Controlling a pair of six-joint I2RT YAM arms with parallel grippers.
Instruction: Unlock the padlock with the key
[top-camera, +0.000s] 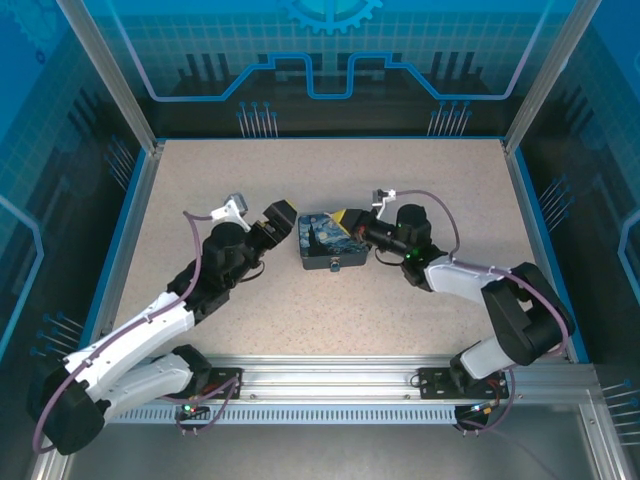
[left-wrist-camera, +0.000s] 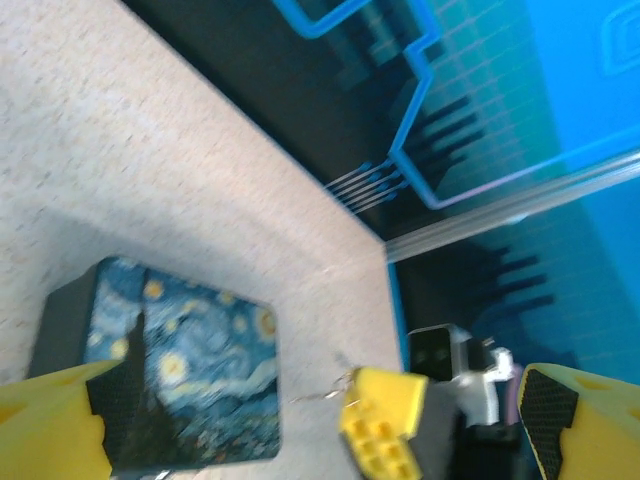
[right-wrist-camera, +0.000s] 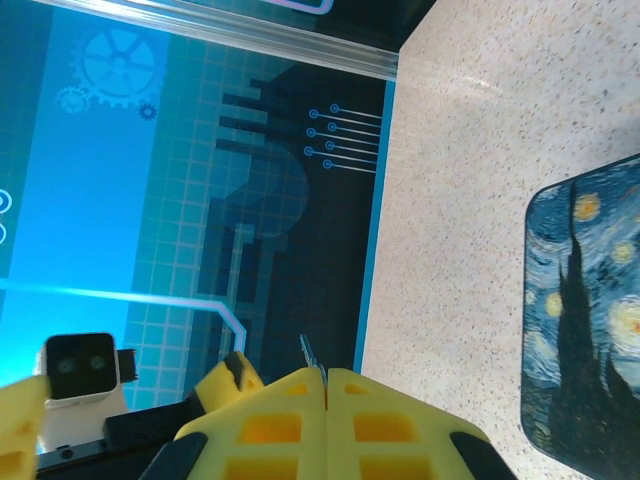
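Key (right-wrist-camera: 310, 355), a thin dark metal sliver, juts from the seam of the right gripper (right-wrist-camera: 325, 388), whose ribbed yellow fingers are pressed together on it at the far right corner of the swirl-printed box (top-camera: 322, 243). The box is flat and rectangular with rounded corners, and lies on the speckled beige table (top-camera: 300, 320). The left gripper (top-camera: 281, 214), jaws spread wide and holding nothing, sits at the box's left edge, both arms reaching inward with bent elbows.

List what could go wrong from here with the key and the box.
1. The right gripper pinches the key only by its end, so it may twist or slip.
2. The left gripper is open beside the box, which lies unheld and could slide when pushed.
3. Both grippers are close together; they might collide.
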